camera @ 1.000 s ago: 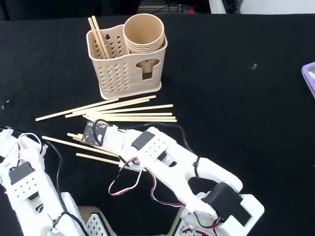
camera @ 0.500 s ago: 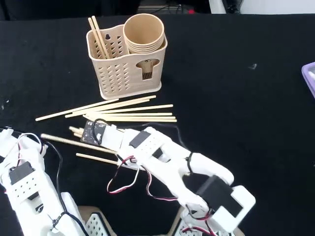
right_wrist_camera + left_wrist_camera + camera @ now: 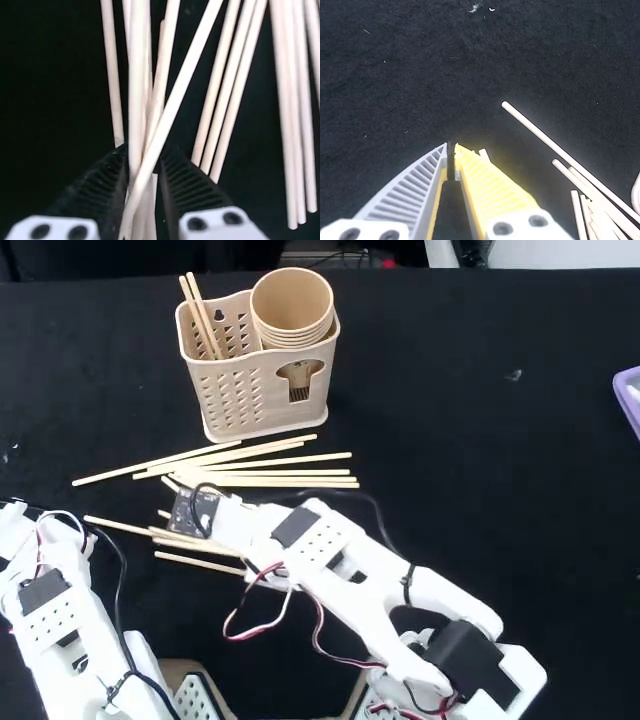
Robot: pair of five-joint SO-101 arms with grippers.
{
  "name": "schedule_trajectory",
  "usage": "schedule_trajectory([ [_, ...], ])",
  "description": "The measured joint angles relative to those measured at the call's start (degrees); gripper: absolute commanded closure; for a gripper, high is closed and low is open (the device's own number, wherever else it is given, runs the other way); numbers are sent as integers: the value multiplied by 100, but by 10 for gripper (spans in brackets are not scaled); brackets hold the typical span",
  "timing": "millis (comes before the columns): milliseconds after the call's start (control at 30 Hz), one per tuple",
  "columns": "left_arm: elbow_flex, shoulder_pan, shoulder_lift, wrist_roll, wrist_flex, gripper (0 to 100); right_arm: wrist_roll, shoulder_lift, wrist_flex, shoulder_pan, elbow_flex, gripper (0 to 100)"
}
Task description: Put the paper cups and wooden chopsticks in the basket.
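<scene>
no writing, number, label or sign can be read anywhere. the basket carries punched holes and a cut-out shape on its front wall, not letters. the small dark board on an arm in front of the basket has marks too small to tell.

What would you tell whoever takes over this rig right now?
Left gripper: shut, empty, over bare cloth.
Right gripper: shut on a few chopsticks, low near the table's front.
Done: cups stacked in the basket; two sticks stand in its other compartment.
Left: bring the gripped chopsticks to the basket, then the loose pile lying in front of it.
</scene>
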State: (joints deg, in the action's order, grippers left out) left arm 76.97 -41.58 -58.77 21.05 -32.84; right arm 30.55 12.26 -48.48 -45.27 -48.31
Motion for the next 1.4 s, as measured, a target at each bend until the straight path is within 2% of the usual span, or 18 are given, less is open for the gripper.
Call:
schedule_trajectory([
  [733, 0, 0, 0, 0, 0, 970, 0, 0, 360, 0, -167, 804],
  [1000, 0, 0, 0, 0, 0, 970, -9, 88, 369, -492, -607, 804],
  [1167, 0, 0, 0, 0, 0, 970, -9, 123, 404, -554, -677, 805],
  [1400, 0, 0, 0, 0, 0, 970, 0, 158, 431, -571, -686, 925],
])
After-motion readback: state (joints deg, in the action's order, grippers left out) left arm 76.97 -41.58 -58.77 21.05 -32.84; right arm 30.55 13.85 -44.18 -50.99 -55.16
